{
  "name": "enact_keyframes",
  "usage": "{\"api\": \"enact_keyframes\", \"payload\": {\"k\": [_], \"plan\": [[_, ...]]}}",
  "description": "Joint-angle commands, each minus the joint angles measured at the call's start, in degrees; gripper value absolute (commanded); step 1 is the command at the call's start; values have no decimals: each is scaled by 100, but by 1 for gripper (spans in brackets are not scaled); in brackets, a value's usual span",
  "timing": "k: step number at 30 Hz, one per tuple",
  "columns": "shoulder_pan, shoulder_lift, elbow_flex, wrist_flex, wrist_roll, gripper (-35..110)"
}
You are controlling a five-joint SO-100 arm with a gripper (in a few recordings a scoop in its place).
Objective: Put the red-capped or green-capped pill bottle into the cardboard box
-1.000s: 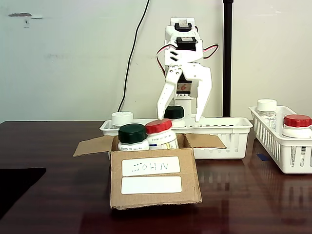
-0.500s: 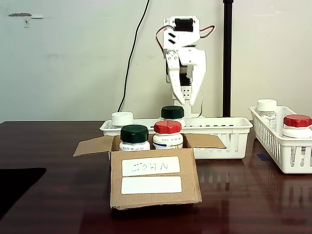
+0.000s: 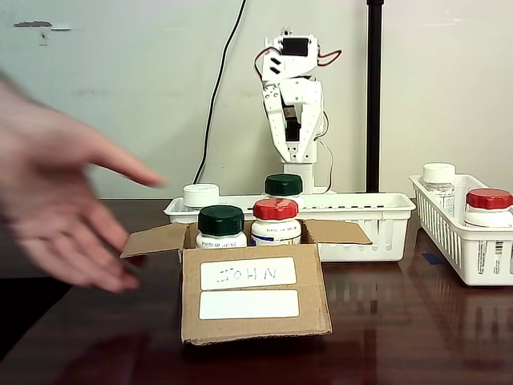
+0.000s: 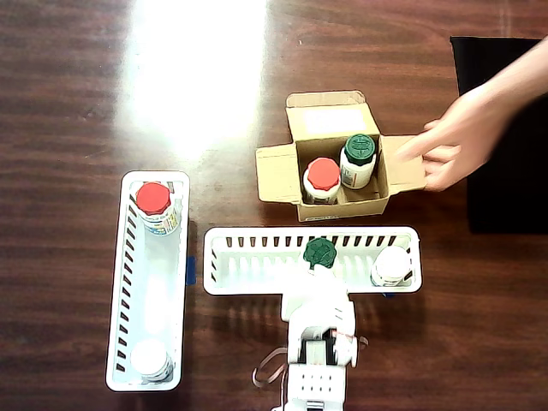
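Red-capped pill bottle [image 3: 275, 220] stands upright inside the cardboard box [image 3: 252, 298], below and in front of the gripper [image 3: 295, 152], beside 1 green-capped bottle [image 3: 220, 226]. Gripper hangs raised above the white basket [image 3: 365, 216], holding nothing; its jaws are shut. A person's hand [image 4: 454, 141] touches the box flap.

Tabletop [image 4: 197, 77] glare — blurred hand [image 3: 56, 200]

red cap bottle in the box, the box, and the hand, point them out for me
red cap bottle [image 4: 323, 174], overhead view, on its cap
box [image 3: 252, 321], fixed view, on its front wall below the labels
hand [image 4: 454, 137], overhead view, on the back of the hand
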Motion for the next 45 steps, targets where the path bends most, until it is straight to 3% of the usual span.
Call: {"api": "enact_keyframes", "payload": {"k": [1,5,8,18,31,38,45], "plan": [[9,1020,826,-343,35,1],[-185,2602,1898,-114,-18,1],[-343,4526,2566,1055,26,1],[-659,4447,2936,1529,-167,1],[-1503,4430,2936,2039,-1661,1],[-1951,4438,2936,2039,-3287,2],[-2074,4438,2936,2039,-4166,2]]}}
